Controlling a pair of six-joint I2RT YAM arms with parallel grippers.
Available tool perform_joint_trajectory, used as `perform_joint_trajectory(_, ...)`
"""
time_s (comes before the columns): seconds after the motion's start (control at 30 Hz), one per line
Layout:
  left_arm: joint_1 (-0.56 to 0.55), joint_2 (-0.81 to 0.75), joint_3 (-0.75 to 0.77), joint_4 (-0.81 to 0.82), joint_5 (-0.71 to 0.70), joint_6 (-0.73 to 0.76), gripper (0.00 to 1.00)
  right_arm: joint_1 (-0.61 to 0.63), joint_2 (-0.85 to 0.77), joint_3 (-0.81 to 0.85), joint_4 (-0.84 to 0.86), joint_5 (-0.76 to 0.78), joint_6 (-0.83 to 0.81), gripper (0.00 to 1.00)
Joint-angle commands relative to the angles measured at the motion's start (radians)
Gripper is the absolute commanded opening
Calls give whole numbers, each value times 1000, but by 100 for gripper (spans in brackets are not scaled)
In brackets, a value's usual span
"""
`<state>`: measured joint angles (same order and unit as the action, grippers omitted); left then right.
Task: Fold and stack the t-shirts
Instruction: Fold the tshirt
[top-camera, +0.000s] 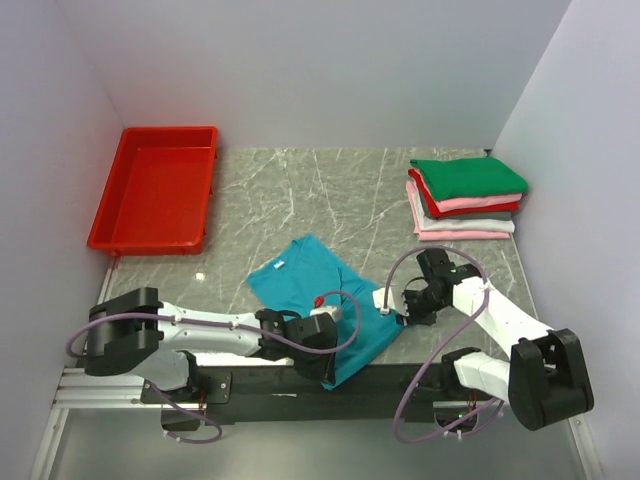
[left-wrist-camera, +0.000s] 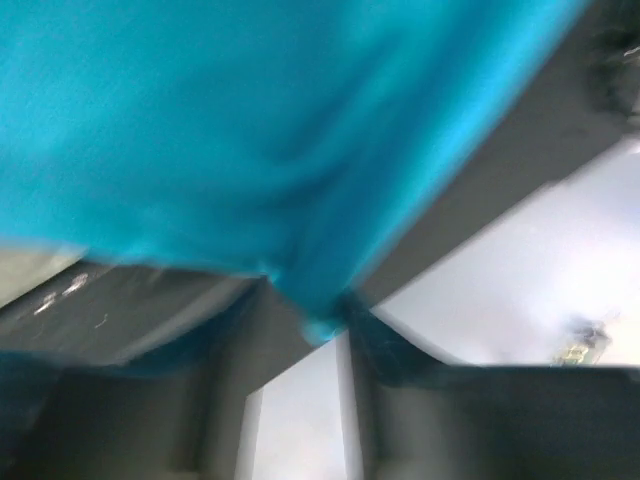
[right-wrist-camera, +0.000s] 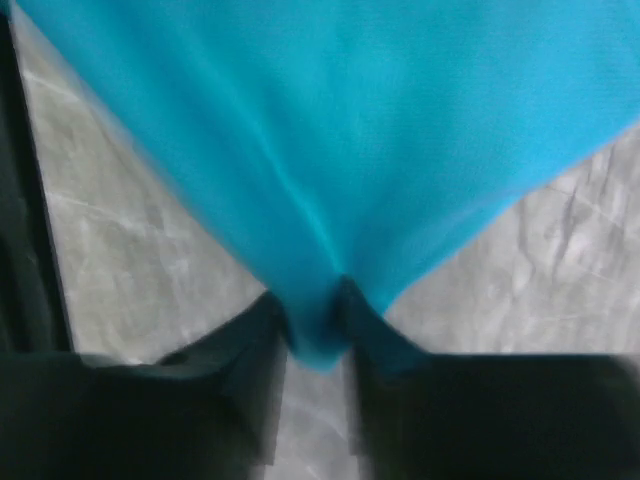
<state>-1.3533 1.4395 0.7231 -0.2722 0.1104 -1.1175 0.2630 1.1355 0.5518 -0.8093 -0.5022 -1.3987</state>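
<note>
A teal t-shirt (top-camera: 310, 275) lies spread on the marble table near the front middle, its near part hanging over the table's front edge. My left gripper (top-camera: 328, 362) is opening at the shirt's near hem; in the left wrist view the teal cloth (left-wrist-camera: 250, 140) runs between the fingers (left-wrist-camera: 225, 400). My right gripper (top-camera: 392, 318) is opening at the shirt's right edge; in the right wrist view the cloth (right-wrist-camera: 360, 130) is between the dark fingers (right-wrist-camera: 240, 390). A stack of folded t-shirts (top-camera: 465, 198), green on top, then red, pink and whitish, sits at the back right.
A red plastic tray (top-camera: 158, 200) stands at the back left by the left wall. White walls close in the left, back and right. The table's front edge and a black rail (top-camera: 250, 385) run under both arms.
</note>
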Motion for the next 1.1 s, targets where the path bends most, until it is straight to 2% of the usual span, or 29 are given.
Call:
perform_joint_trajectory(0.0,-50,-11,88,-234,-107,-111,50,-21,-43,34,-53,82,-72,65)
perform_joint_trajectory(0.07,-55,-100,104,-346,-188,-137,67,-31,-69,68,-94,77,-83,73)
perform_joint_trajectory(0.1,-55,-140,104,-369,-234,-163,71,-36,-78,80,-102,73,-85,78)
perform_joint_trajectory(0.2,-49,-309,75,-436,-328,-233,85,-39,-91,137,-93,39,-45,81)
perform_joint_trajectory(0.23,-40,-386,55,-437,-342,-254,87,-41,-82,176,-82,24,-21,81)
perform_joint_trajectory(0.33,93,-520,-80,-357,-307,-289,89,-38,10,290,-37,-80,116,81)
perform_joint_trajectory(0.37,142,-548,-118,-319,-292,-291,90,-38,88,324,-22,-123,168,81)
perform_joint_trajectory(0.4,240,-576,-187,-259,-284,-295,90,-30,134,364,25,-187,328,79)
perform_joint_trajectory(0.47,336,-629,-240,-202,-276,-288,89,-19,301,506,30,-266,458,76)
perform_joint_trajectory(0.5,421,-636,-269,-164,-278,-286,89,-8,361,555,53,-309,635,75)
perform_joint_trajectory(0.57,523,-620,-278,-139,-259,-285,89,18,531,705,58,-355,777,72)
perform_joint_trajectory(0.6,548,-576,-274,-133,-253,-285,89,30,584,750,91,-333,938,72)
perform_joint_trajectory(0.7,629,-429,-211,-151,-245,-275,89,84,742,884,156,-245,1148,73)
perform_joint_trajectory(0.77,673,-354,-151,-171,-233,-255,88,116,814,928,199,-121,1240,74)
perform_joint_trajectory(0.83,691,-265,-128,-136,-204,-220,88,133,862,977,194,-59,1282,74)
perform_joint_trajectory(0.93,723,-168,-105,-85,-158,-196,82,143,929,994,190,-67,1302,75)
perform_joint_trajectory(1.03,741,-90,-97,-68,-129,-176,68,159,969,990,176,-93,1294,74)
perform_joint_trajectory(1.07,749,-77,-106,-55,-118,-170,60,163,983,990,171,-98,1290,73)
